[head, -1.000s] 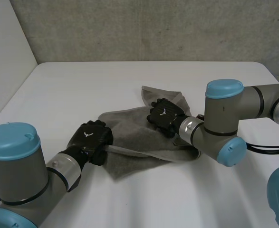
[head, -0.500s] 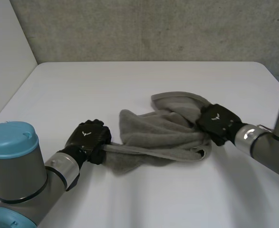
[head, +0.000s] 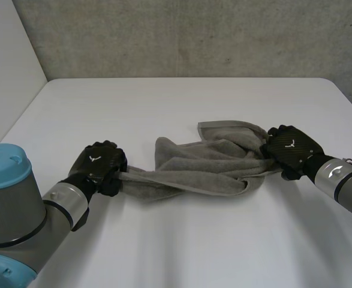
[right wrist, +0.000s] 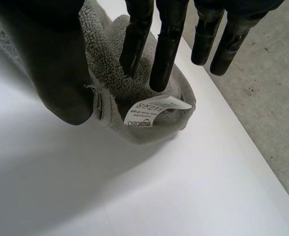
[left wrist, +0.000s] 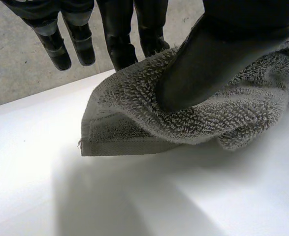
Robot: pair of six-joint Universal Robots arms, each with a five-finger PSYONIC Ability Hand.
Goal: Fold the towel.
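A grey towel (head: pixel 202 165) lies bunched and twisted on the white table (head: pixel 181 240), drawn out lengthwise between my two hands. My left hand (head: pixel 99 167) is at its left end; in the left wrist view the thumb (left wrist: pixel 203 59) presses a hemmed corner of the towel (left wrist: pixel 119 130) against the fingers. My right hand (head: pixel 289 149) is at the towel's right end. In the right wrist view its thumb (right wrist: pixel 53 69) and fingers (right wrist: pixel 166 49) pinch a folded corner of the towel (right wrist: pixel 110 54) that carries a white label (right wrist: pixel 151 112).
A grey concrete wall (head: pixel 193 36) runs behind the table's far edge. A pale wall (head: pixel 5 66) stands along the table's left side. Bare tabletop lies in front of the towel and behind it.
My right hand has swung from the towel's middle out to the right, dragging its end along. My left hand has drawn back to the left. The towel is now stretched between them.
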